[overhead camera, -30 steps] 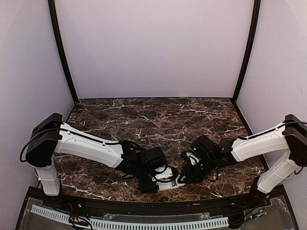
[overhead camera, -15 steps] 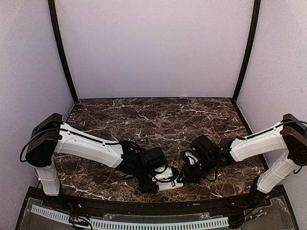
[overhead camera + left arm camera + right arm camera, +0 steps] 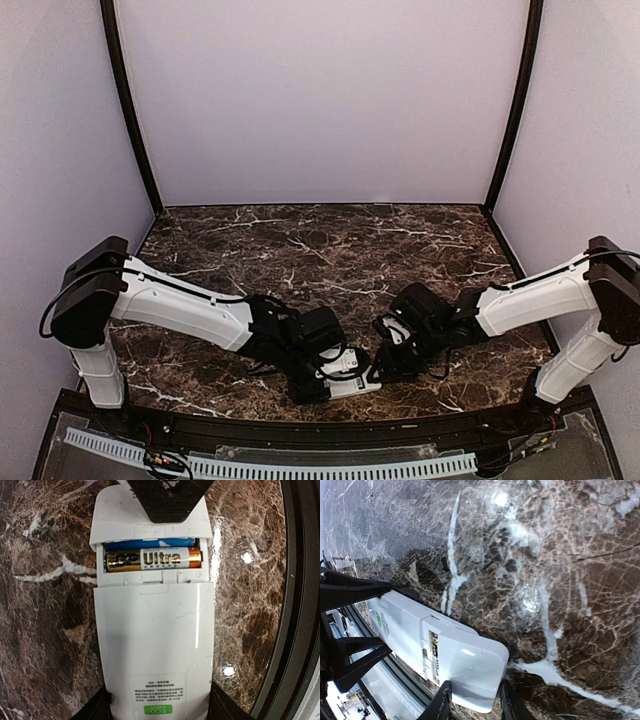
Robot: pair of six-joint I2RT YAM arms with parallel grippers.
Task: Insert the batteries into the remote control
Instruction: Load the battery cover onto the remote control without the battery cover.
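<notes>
Remote control (image 3: 152,645) lying back-up near the front edge of the marble counter (image 3: 330,250), battery bay partly uncovered.
The left jaws are clamped on the two long sides of the white remote at its green-labelled end. The partly open bay holds two batteries (image 3: 152,559) side by side: a gold-and-black one marked "Ultra", and a blue one just beyond it. The right jaws sit slightly parted at the remote's rounded far end. Whether they grip it cannot be told.
</notes>
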